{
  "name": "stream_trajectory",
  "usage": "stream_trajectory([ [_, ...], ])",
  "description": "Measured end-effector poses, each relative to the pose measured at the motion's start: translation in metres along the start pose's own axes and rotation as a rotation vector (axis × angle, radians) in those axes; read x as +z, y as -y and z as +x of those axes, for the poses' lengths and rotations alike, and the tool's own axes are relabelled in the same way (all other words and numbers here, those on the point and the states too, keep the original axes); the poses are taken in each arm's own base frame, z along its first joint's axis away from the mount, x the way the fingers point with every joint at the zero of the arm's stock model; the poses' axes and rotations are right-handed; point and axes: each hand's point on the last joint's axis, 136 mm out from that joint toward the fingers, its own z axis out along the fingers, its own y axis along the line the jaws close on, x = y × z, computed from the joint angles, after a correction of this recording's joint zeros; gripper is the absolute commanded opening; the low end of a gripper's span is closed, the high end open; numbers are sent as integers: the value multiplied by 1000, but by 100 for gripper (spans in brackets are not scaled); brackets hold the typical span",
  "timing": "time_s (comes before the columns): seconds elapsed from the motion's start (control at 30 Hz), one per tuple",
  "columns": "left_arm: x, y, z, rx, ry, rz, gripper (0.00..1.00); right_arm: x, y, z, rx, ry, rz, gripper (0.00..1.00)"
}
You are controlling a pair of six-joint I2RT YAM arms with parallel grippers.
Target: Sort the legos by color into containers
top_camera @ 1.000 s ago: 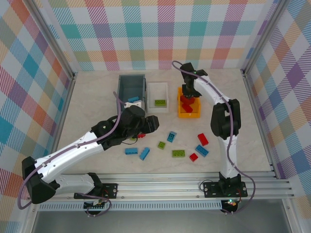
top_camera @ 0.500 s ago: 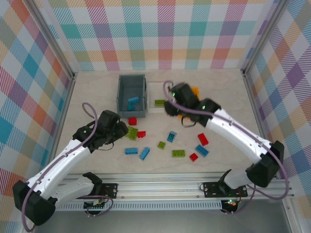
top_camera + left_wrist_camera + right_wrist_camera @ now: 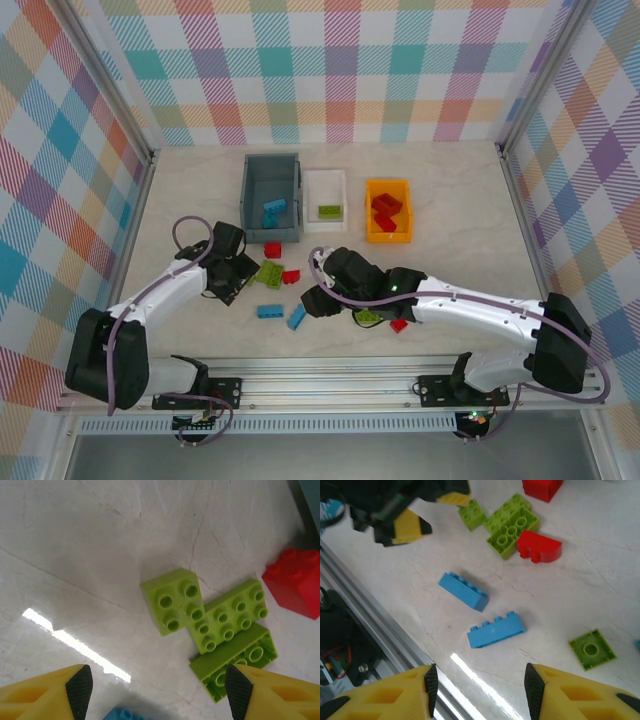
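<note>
At the back of the table [image 3: 180,200]: three bins stand in a row, the grey-blue bin [image 3: 247,190] on the left, the white bin [image 3: 311,190] in the middle and the orange bin [image 3: 371,228] on the right.
In the bins: a blue brick [image 3: 274,209] lies in the grey-blue one, a green brick [image 3: 329,211] in the white one and red bricks [image 3: 387,205] in the orange one.
Left gripper [image 3: 157,690]: its jaws are apart with nothing between them, over bare tabletop just short of the green cluster.
Green cluster [image 3: 210,622]: three lime pieces touch one another on the table in front of the grey-blue bin, with a red block [image 3: 295,580] near them.
Red rounded piece [image 3: 538,546]: it lies just beside the cluster's other edge.
Right gripper [image 3: 482,687]: its jaws are apart and empty, above the near middle of the table.
Under the right gripper: the upper blue bar [image 3: 463,591] and the lower blue bar [image 3: 496,629] lie near each other but apart, with a flat green square [image 3: 591,649] off to one side.
</note>
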Motion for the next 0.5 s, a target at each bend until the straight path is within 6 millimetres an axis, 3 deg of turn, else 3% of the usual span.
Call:
stream_trajectory([
  [0.33,38,-2,-12,-89,-7,-49,66,-1,-5,-6,10,17,-18,52],
  [0.5,44,-3,-14,-108,-6,-58,48,-1,-5,-5,19,15,-19,52],
])
